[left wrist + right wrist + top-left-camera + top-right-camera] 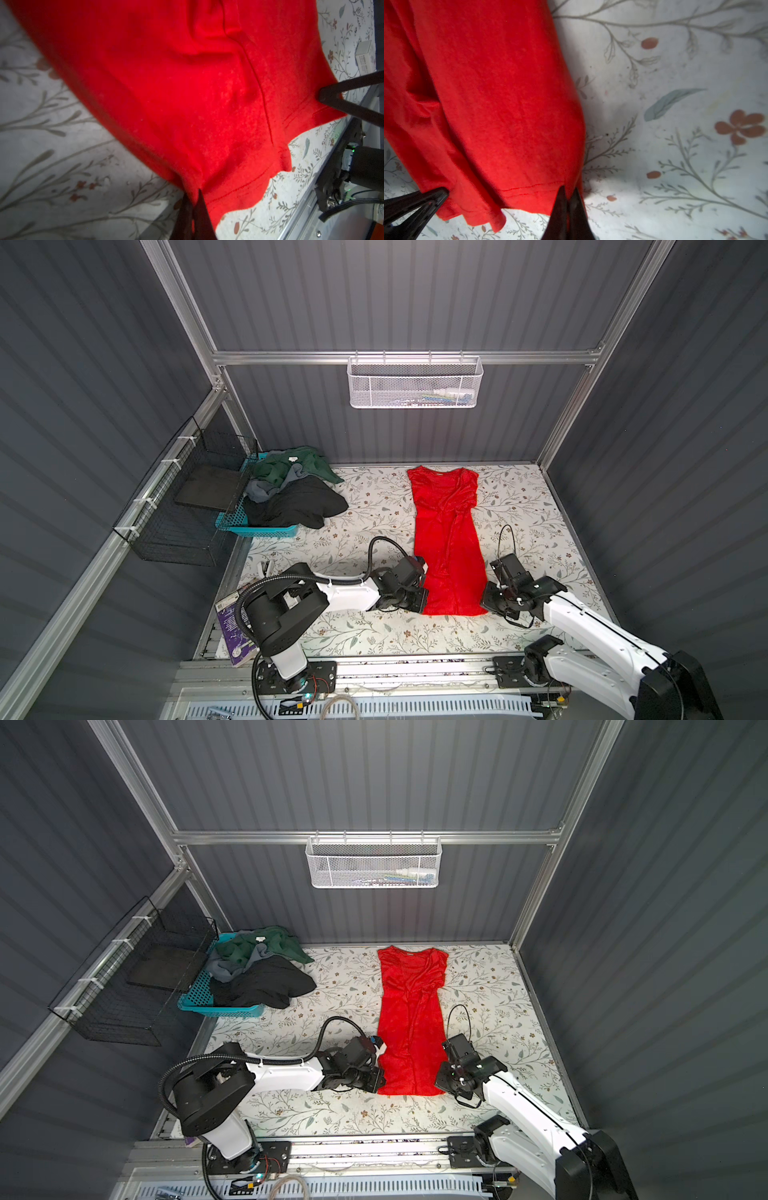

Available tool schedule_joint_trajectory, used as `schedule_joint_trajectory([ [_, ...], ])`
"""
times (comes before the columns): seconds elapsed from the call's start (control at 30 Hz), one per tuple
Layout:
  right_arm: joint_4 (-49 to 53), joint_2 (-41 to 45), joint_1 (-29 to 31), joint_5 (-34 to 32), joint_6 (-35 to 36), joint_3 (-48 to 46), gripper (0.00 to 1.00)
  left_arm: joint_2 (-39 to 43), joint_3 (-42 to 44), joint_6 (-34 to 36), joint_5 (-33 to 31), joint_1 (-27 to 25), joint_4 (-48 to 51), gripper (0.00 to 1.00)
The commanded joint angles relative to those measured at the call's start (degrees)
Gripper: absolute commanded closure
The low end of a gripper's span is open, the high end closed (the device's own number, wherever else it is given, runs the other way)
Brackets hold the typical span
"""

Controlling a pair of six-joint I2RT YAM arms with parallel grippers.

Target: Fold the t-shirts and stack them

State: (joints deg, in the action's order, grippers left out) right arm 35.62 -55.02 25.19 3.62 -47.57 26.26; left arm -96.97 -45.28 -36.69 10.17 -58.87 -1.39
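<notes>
red t-shirt (446,539) (411,1019) position: lying on the floral table cover (365,630), right of centre in both top views.
long axis: running 12 to 6 o'clock; collar pointing to 12, toward the back wall, hem pointing to 6, toward the arm bases.
shape: sides lying folded in, making a narrow strip that widens a little toward the hem; creases bunching near the collar end.
left gripper (427,605) (194,199): fingers pressing together, pinching the hem corner at 7 o'clock of the shirt.
right gripper (485,600) (566,193): fingers pressing together, pinching the hem corner at 5 o'clock of the shirt.
hem edge: running wavy between the two pinches in the left wrist view.
other shirts: dark green t-shirt (286,466), grey t-shirt (259,491) and black t-shirt (299,502) lying heaped at 10 o'clock, spilling over the teal basket (266,529), well apart from the red one.
open room: bare cover showing at 3 o'clock of the shirt, at 9 o'clock between shirt and heap, and as a strip at 6 o'clock before the front rail; collar lying near the back edge at 12.
</notes>
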Motion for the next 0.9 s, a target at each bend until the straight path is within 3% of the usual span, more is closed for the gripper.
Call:
schedule_joint_trajectory([
  [0.0, 2.8, 2.8, 0.9, -0.5, -1.2, 1.3, 1.0, 1.5, 0.2, 1.1, -2.6, -0.5, 5.9, 1.0],
  [0.23, 13.7, 9.9, 3.2, -4.1, -2.3, 8.0, 1.0, 11.9, 0.0, 1.5, -7.9, -0.6, 10.0, 1.0],
  [0.4, 15.9, 10.7, 4.7, -4.0, -2.9, 11.5, 1.0, 16.5, -1.4, 1.2, -9.1, -0.5, 12.4, 1.0],
  [0.87, 10.4, 1.0, 5.0, -4.9, -1.3, 18.1, 1.0, 12.1, -9.5, 0.0, -14.6, 0.9, 15.8, 1.0],
])
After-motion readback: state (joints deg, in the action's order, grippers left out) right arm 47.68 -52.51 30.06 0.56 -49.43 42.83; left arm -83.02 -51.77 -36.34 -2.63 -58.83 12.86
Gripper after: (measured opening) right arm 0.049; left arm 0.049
